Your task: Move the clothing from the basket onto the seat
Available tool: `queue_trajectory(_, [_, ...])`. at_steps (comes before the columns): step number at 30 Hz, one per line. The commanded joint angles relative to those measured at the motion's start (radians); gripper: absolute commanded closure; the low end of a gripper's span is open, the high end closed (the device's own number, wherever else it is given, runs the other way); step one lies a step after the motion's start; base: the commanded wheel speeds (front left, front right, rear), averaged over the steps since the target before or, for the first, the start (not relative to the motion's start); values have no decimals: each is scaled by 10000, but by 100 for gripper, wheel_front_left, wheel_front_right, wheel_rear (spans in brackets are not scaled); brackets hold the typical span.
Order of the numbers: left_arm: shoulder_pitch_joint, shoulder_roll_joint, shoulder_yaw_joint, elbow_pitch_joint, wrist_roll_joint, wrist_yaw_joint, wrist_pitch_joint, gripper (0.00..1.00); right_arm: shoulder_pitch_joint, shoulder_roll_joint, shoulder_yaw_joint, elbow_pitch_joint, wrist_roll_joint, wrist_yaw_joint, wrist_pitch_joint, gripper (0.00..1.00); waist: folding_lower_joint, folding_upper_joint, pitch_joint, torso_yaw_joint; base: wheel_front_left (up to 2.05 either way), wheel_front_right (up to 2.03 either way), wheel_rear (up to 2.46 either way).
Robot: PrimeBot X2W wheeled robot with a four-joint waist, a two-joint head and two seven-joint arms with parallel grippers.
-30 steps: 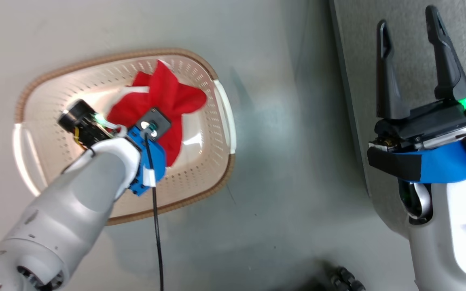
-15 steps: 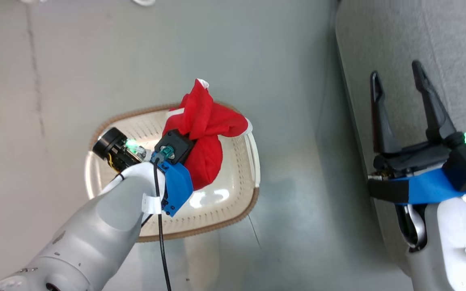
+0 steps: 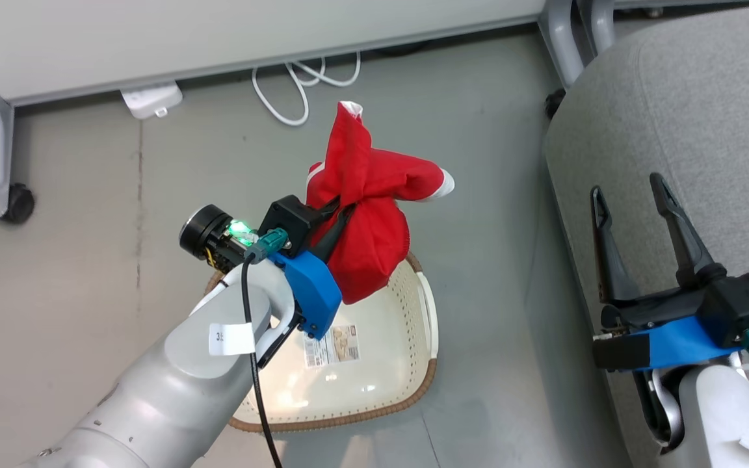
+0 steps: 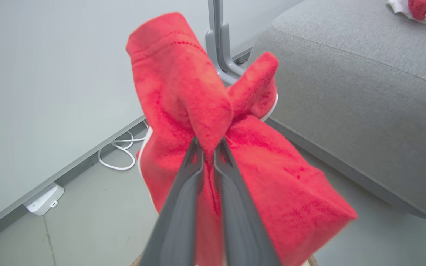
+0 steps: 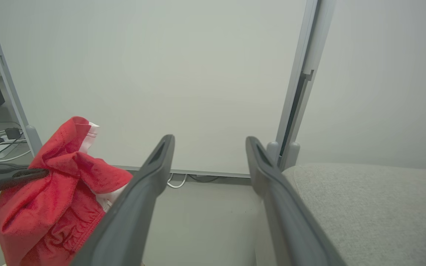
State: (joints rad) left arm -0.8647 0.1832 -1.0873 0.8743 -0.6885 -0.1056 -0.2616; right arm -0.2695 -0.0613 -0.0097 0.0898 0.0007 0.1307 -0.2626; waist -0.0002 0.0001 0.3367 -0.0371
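The left tool (image 4: 207, 143) is closed tight on a bunched fold of the red garment (image 4: 242, 166). The garment hangs from its tips, with the basket (image 3: 424, 364) below the tool.

The step in hand looks like the carry across to the seat (image 3: 693, 104), which lies to the tool's right and ahead of it. To do it well:
- The pinch should not slacken.
- The loose lower bulge of cloth should ride high enough to pass the seat's rounded edge.
- Release should come only once the cloth lies well in on the cushion, toward the second red garment (image 4: 425, 9) far beyond the tips.

The left forearm (image 3: 173, 370) slopes up and forward, wrist over the basket. The right tool (image 3: 628, 187), fingers spread wide and empty, hovers over the seat's near edge.
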Motion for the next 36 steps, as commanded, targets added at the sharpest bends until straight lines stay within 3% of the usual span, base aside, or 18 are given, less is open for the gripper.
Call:
queue_trajectory(1, [169,71,260,-277,204,92,-46,100,226,-43,-24,89,64,1,-34,0,2,-1,-473,90,0,0,0])
queue_trajectory(8, [571,156,1104,-1290,702,180,-49,100,797,-30,-20,361,146,1,-34,0,2,-1,-1400,120,0,0,0])
queue_trajectory(19, [1014,-185,1857,-2101,790,200,-49,100,1679,38,16,623,277,1,-34,0,2,-1,-2620,178,0,0,0])
queue_trajectory(36, [1009,-237,1753,-2179,718,97,10,100,2119,107,431,751,490,1,-34,0,2,-1,-3195,231,0,0,0])
